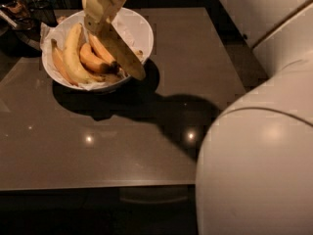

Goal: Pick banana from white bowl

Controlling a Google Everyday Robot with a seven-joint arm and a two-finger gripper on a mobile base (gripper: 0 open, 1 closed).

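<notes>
Gripper [99, 14] above white bowl [145, 35], jaws clamped on upper end of banana [122, 52], which hangs slanted over the rim; likely soft-skinned, bruisable, end-heavy, so a mid-body hold looks safer.

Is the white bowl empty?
No, other bananas lie in the white bowl, while the gripper above it holds the banana tilted.
</notes>
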